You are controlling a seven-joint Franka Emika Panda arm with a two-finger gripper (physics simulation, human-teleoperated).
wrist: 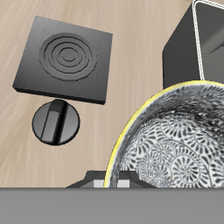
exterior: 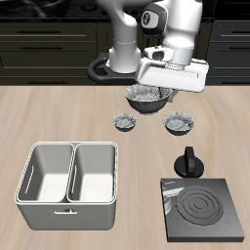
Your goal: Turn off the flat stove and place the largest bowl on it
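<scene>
The gripper (exterior: 148,90) hung at the back of the table with the largest bowl (exterior: 146,96) right under it; whether its fingers were closed on the rim could not be told, since the hand hid them from outside and the wrist view showed only their tips on either side of the bowl's (wrist: 175,149) yellow-edged rim. The two small bowls (exterior: 126,121) (exterior: 180,122) sat just in front. The stove (exterior: 202,209) lay near the front edge, its rings grey, so the burner looked already off, with the knob (exterior: 187,163) just behind it. The step in hand seemed to be carrying the bowl over: best to lift it clear of the small bowls and knob, keep it level, centre it over the rings (wrist: 72,53) and lower it gently. The white bin (exterior: 70,183) stood well aside.
</scene>
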